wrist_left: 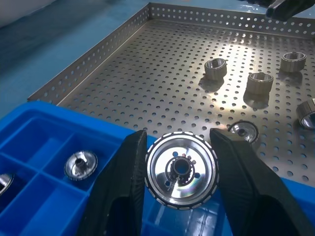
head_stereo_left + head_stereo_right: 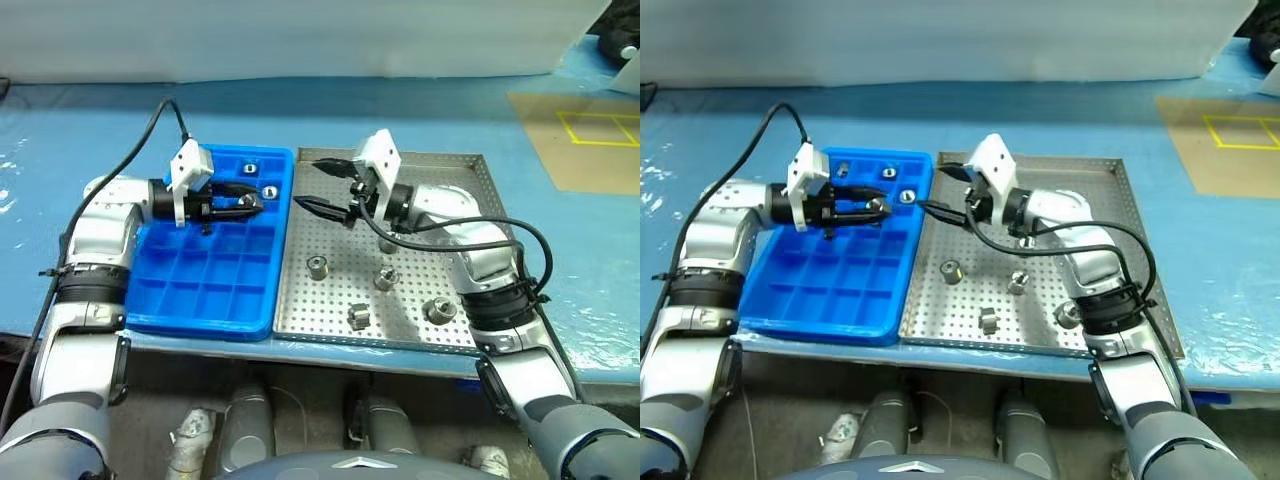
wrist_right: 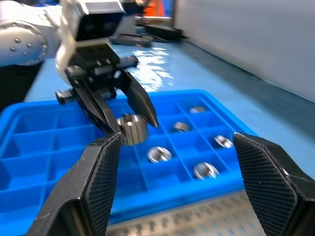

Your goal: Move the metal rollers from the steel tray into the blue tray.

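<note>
Five metal rollers [image 2: 318,266] lie loose on the steel tray [image 2: 460,165] nearest the robot, spread over its perforated floor, so a good share of the work is left. Just beyond them the right gripper [image 2: 318,186] hangs over the tray's inner edge with its jaws spread wide and nothing between them. Beside it, the left gripper [image 2: 243,196] hovers over the blue tray [image 2: 160,318], its jaws clenched on one roller [image 1: 181,170] that is not yet set down. In the far compartments of the blue tray about five rollers already rest, one to a cell; the near rows are bare. I judge the task roughly half done.
</note>
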You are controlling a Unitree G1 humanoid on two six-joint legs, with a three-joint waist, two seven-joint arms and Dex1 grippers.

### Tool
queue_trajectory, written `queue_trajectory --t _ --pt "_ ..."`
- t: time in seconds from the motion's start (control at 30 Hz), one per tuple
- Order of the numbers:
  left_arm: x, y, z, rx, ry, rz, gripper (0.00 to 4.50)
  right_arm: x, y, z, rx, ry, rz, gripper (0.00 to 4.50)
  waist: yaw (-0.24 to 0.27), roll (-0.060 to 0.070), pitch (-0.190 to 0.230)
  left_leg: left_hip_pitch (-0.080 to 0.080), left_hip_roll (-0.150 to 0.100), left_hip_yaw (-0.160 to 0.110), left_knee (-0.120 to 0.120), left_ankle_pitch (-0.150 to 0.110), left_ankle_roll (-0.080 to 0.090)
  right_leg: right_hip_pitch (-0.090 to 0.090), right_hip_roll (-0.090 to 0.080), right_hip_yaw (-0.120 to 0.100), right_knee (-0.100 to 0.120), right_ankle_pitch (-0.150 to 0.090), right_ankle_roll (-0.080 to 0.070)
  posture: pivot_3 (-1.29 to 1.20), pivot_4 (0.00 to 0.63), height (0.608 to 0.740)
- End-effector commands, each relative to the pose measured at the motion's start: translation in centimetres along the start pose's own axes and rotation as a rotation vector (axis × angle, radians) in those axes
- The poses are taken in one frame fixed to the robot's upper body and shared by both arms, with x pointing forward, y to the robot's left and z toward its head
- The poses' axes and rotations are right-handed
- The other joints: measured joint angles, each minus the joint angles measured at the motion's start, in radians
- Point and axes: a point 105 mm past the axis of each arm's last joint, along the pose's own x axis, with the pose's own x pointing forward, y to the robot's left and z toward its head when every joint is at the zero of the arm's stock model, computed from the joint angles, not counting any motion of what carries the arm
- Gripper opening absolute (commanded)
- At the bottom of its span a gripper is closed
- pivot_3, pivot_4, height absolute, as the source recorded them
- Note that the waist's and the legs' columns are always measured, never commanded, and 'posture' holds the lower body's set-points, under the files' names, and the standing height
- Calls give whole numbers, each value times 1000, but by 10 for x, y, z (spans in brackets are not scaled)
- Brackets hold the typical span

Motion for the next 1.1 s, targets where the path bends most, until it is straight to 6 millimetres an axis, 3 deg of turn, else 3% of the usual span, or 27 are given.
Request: queue_trajectory --t 0.03,0.33,0.57,1.1 --pt "-22 -3 16 32 -36 87 1664 14 11 12 -37 -43 133 3717 15 0 0 0 0 0 0 1 -2 0 0 0 0 0 0 159 150 740" --pt "-73 -7 1 -33 0 339 1664 52 26 10 -22 -90 252 3717 49 0 0 -4 0 -3 0 3 -4 -4 1 -3 1 0 -1 306 150 740" --pt "-92 -21 -21 -103 23 459 1664 53 27 0 8 -84 234 3717 75 -1 0 -9 0 -4 1 3 -5 -6 1 -5 1 0 0 310 150 740" --pt "-84 -14 -63 -215 35 551 1664 41 15 -5 11 -51 154 3717 74 -2 -1 -8 0 -7 5 5 -9 -6 1 -5 6 0 0 266 150 740"
